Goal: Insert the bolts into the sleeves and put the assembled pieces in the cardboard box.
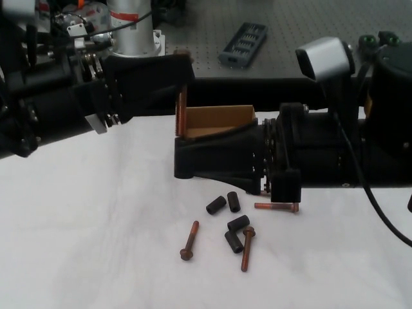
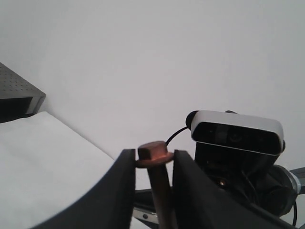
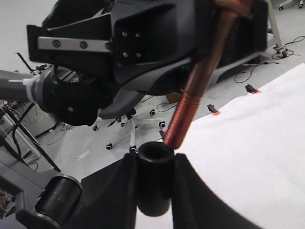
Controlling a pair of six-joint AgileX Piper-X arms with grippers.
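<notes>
Left hand (image 2: 152, 157) clenched on 1 bolt (image 2: 161, 195). Its tip is just at the mouth of 1 sleeve (image 3: 153, 183) grasped by the right hand (image 3: 155, 160). Loose on the bench (image 1: 96, 225) near the right hand: 4 bolts (image 1: 189, 240), 4 sleeves (image 1: 215, 205). 1 cardboard box (image 1: 219, 119) just behind it.

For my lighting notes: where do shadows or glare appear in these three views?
High view: the loose bolts and loose sleeves cast only faint, soft shadows on the white sheet. Right wrist view: a bright sheen runs along the held bolt; the held sleeve looks dark. Left wrist view: even light, no glare.
</notes>
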